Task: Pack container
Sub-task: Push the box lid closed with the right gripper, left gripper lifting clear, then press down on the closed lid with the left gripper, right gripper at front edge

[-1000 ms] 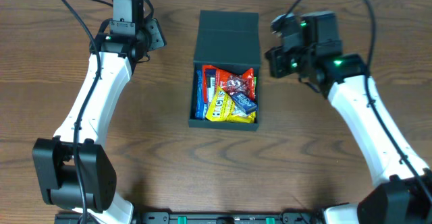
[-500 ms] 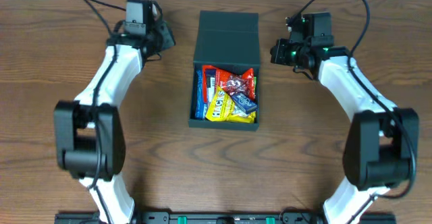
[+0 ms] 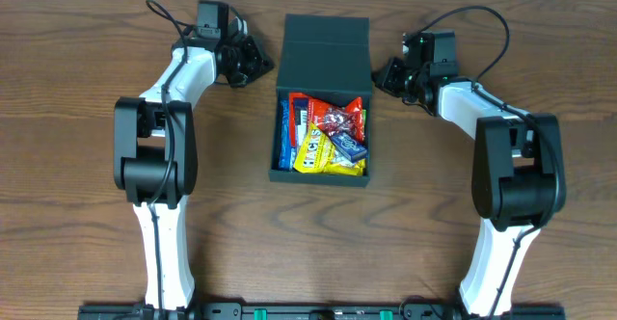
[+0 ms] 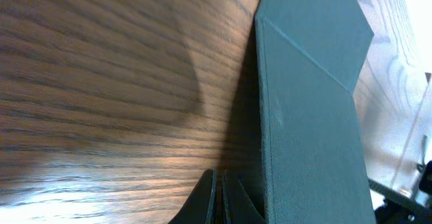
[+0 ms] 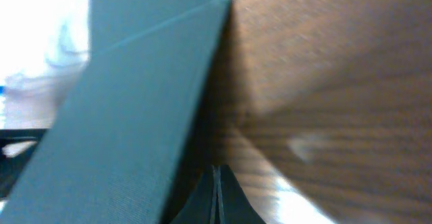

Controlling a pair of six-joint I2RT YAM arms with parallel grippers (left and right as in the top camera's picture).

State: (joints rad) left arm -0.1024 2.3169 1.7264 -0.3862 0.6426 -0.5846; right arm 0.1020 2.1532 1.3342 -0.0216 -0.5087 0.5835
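The dark green-black square matte box with a hinged flap lid sits near the middle of the brown wood-grain table. Its lid is folded back flat toward 12 o'clock and its open compartment lies toward 6 o'clock. Inside the compartment is a heap of bright snack packets in yellow, red and blue, which fill it from wall to wall. The left gripper lies at 9 o'clock of the flap, just beside the lid's edge and pointing at it. In the left wrist view its two dark fingers are pressed together with nothing between them, low over the wood, and the box's creased lid is close on one side. The right gripper mirrors it at 3 o'clock of the flap, near that edge. The right wrist view is blurred, but its fingertips also meet in a narrow point, pinched closed and empty, next to the box's matte lid. Neither claw touches the box as far as the views show.
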